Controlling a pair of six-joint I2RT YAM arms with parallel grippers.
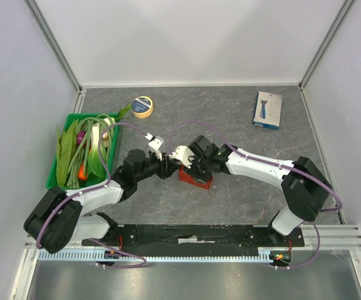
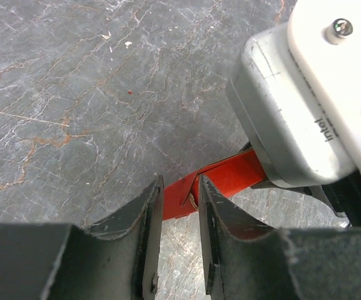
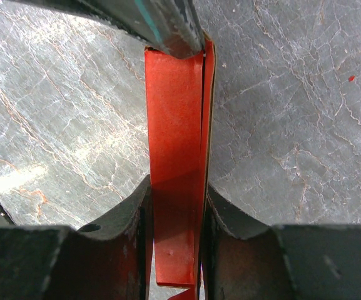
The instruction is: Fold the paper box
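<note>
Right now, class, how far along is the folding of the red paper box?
Done: the paper box has red panels folded up against each other. In hand: the right hand clamps those panels while the left hand is closing around one end. Left: no finished, closed box shows, so further folding and tucking probably remains.

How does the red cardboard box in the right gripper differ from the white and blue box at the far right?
The glossy red thin cardboard box is plain; the white-and-blue rectangular retail box carries a printed picture. The red box is a part-folded blank; the retail box is closed. The red box is gripped mid-table by the right gripper; the retail box lies untouched. Both are small boxes.
</note>
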